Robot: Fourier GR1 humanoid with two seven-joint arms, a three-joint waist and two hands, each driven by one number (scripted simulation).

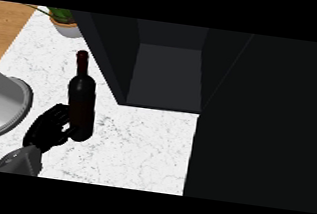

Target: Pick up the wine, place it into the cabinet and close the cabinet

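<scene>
Black robot hand [48,129], wine [81,96] grip unclear

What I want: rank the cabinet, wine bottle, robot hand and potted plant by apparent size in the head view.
1. cabinet
2. wine bottle
3. robot hand and potted plant: roughly alike; plant cropped at the top, hand nearer the camera, so unranked.

Bottle [81,96] is standing on the counter [141,147], left hand [46,132] sitting just left of it, cabinet [165,74] lying right, plant [65,18] behind.
</scene>
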